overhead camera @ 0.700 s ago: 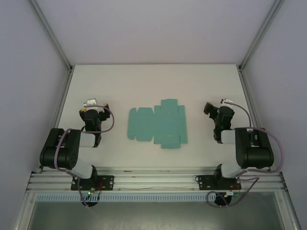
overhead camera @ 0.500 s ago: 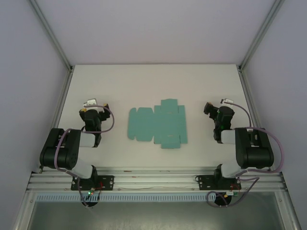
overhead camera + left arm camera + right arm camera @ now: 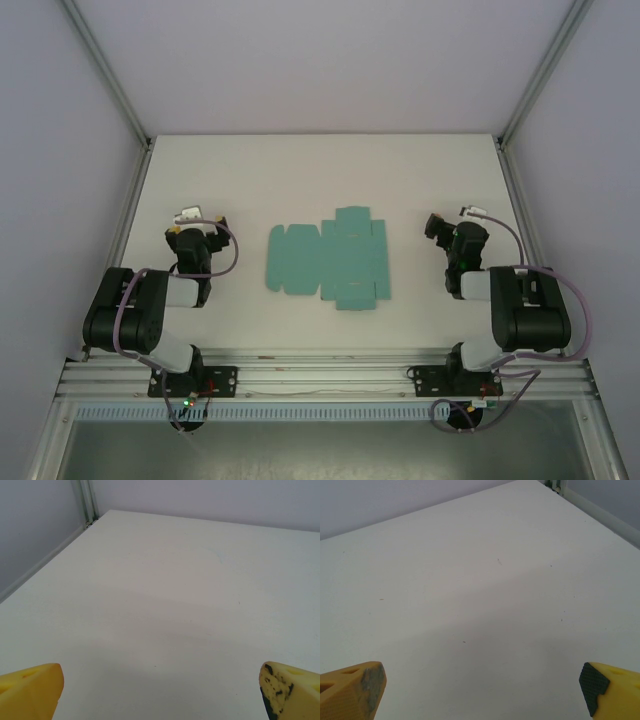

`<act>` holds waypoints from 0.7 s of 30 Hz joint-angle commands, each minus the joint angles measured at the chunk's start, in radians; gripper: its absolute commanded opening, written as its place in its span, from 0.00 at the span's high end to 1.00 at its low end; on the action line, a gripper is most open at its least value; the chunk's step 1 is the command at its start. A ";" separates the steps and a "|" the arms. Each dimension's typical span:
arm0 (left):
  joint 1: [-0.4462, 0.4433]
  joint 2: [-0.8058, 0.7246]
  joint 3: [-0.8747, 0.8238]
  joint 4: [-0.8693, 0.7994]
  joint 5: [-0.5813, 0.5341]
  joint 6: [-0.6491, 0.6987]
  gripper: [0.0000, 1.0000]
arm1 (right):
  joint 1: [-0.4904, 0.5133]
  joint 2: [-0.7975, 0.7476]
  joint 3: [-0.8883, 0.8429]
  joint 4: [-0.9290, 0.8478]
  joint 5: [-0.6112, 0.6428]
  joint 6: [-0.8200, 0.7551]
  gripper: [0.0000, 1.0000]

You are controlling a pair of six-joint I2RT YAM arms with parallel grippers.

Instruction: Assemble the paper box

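Teal-green paper box (image 3: 328, 262) lies as a flat die-cut sheet in the middle of the white table (image 3: 300, 170), a little toward 6 o'clock. It is thin matte card. The wide middle part is made of rectangular panels. Short flaps stick out at 12 and at 6 o'clock, and a panel with rounded corners ends it at 9 o'clock. All flaps lie flat on the table and nothing touches the sheet.

At 9 o'clock from the sheet, well apart from it, sits the left gripper (image 3: 190, 226). In the left wrist view its yellow fingertips (image 3: 30, 692) stand at the two bottom corners, spread wide, with only bare table between them. The one on the right carries black flecks.

At 3 o'clock from the sheet, also well apart, sits the right gripper (image 3: 438, 228). Its yellow fingertips (image 3: 612, 690) are spread wide too and hold nothing. One has a black cross-hatched pad, the other a grey worn face.

The table surface is smooth and matte, with a few tiny dark specks. Pale walls and a metal frame (image 3: 108, 75) close it in.
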 commanded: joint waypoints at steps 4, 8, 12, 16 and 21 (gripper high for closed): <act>0.007 -0.007 0.002 0.038 0.014 0.022 0.00 | 0.000 -0.015 0.013 0.000 0.014 0.010 0.00; 0.006 -0.098 0.089 -0.189 0.031 0.026 0.00 | 0.001 -0.123 0.112 -0.258 0.050 0.020 0.00; 0.005 -0.224 0.167 -0.416 0.018 -0.039 0.00 | 0.003 -0.260 0.168 -0.408 0.046 0.099 0.00; -0.008 -0.304 0.250 -0.612 0.176 -0.142 0.00 | 0.097 -0.318 0.276 -0.627 0.035 0.138 0.00; -0.075 -0.265 0.362 -0.824 0.234 -0.262 0.00 | 0.299 -0.267 0.426 -0.867 0.040 0.195 0.05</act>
